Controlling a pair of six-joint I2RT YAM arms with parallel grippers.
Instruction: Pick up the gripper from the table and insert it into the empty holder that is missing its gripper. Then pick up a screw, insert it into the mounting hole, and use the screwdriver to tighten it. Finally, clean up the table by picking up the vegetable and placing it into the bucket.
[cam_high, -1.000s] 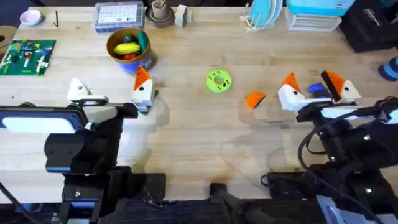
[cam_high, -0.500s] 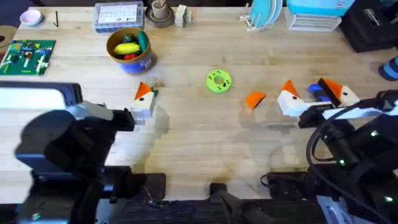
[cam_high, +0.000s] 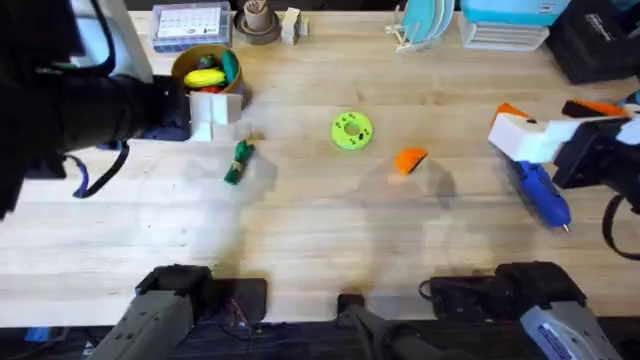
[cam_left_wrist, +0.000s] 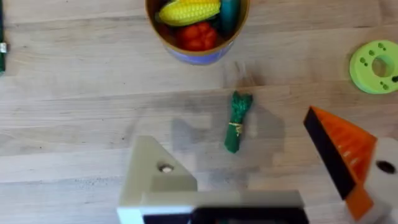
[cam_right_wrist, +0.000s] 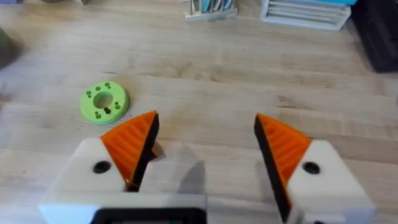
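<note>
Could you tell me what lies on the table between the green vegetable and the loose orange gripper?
The green disc lies between the vegetable and the gripper, seen in the overhead view.

The table (cam_high: 320, 230) is seen from above and behind the arm bases in the overhead view, facing down and forward. Close downward views are given by both wrist cameras. The green disc (cam_high: 351, 130) is shared by all three views; the bucket (cam_left_wrist: 198, 28) and vegetable (cam_left_wrist: 237, 121) are shared by the overhead and left wrist views.
</note>
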